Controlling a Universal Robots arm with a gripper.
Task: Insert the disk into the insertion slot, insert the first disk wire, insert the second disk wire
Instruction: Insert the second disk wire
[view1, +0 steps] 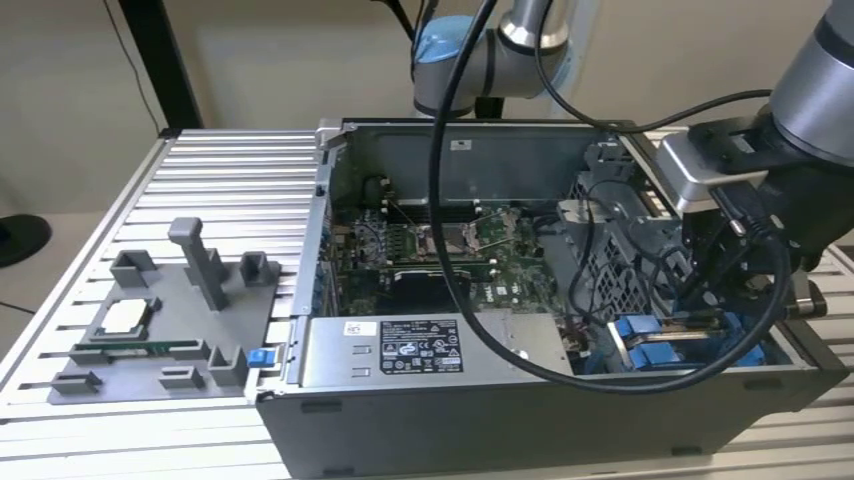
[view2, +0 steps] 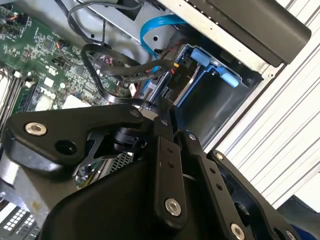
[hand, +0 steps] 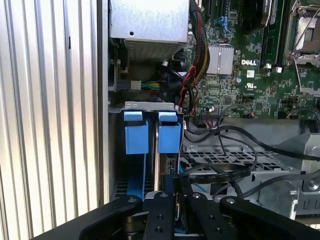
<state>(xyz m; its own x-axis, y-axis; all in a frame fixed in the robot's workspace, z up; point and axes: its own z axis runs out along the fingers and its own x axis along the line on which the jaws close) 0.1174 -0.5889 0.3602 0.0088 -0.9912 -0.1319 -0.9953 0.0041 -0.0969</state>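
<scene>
Slatted table (view1: 227, 170); end effector (hand: 170, 182) closed, at insertion slot (hand: 150, 132).

Even, soft indoor light fills the exterior view, with pale glare on the ribbed table (view1: 200, 180) and on the arm (view1: 834, 80). Inside the computer case (view1: 534, 400) the shadows are deep. In both wrist views the black gripper (view2: 165, 125) looms close and looks slightly soft, perhaps out of focus.
</scene>
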